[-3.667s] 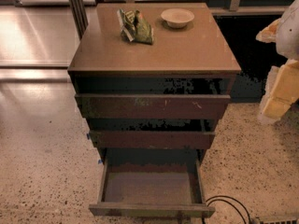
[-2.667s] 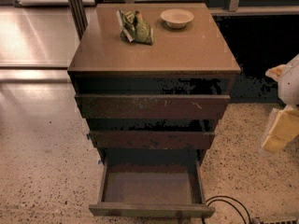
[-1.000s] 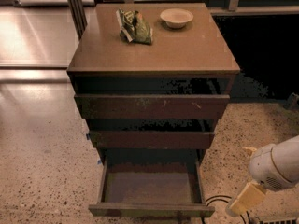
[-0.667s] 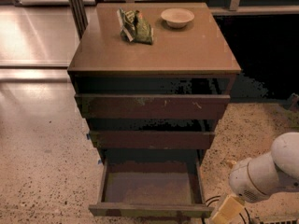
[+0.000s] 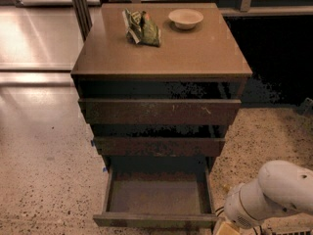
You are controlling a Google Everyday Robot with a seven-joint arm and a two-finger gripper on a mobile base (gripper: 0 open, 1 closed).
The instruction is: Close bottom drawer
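Observation:
The bottom drawer (image 5: 155, 196) of the brown cabinet (image 5: 161, 48) is pulled far out. It shows an empty greyish-brown floor, and its dark front edge (image 5: 154, 221) lies near the bottom of the view. My white arm (image 5: 274, 195) comes in from the lower right. My gripper (image 5: 226, 227) is low at the bottom edge of the view, just right of the drawer's front right corner and mostly cut off.
The top drawer front (image 5: 159, 111) and the middle drawer front (image 5: 159, 146) stick out slightly. A green snack bag (image 5: 143, 27) and a pale bowl (image 5: 186, 18) sit on the cabinet top. Speckled floor surrounds the cabinet, and a black cable (image 5: 220, 212) lies by the arm.
My arm has swung down from the cabinet's right side and moved left, bringing the gripper to the bottom drawer's front right corner. The drawer has not moved.

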